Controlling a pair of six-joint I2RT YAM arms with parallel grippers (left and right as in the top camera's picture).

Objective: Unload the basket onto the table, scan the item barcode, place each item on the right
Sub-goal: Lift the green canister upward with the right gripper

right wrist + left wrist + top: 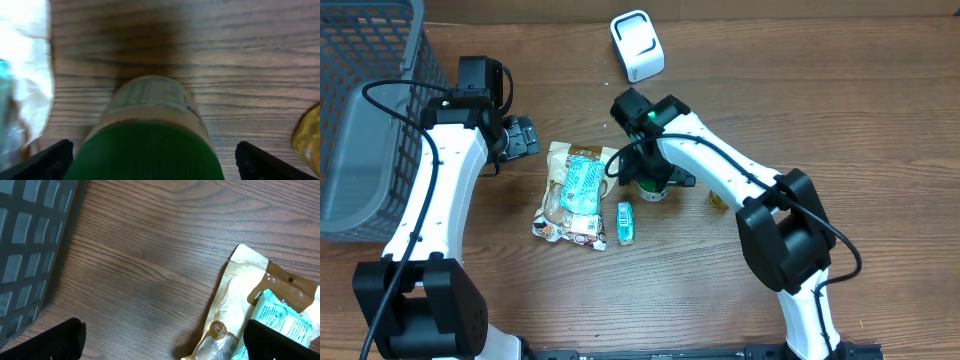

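With the right tool (155, 159) spread wide astride the green-capped bottle (150, 100) on the bench (840, 90), an off-centre squeeze on that round cap could tip or roll it into the bag (572, 190) (left tool (523, 137) likewise apart, empty).

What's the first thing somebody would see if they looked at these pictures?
Probably the right gripper, wide open, with a green-capped bottle showing between its fingers, near the middle of the table. Just beside the bottle lies a crinkly snack bag, and a big gray basket fills the overhead view's upper left corner.
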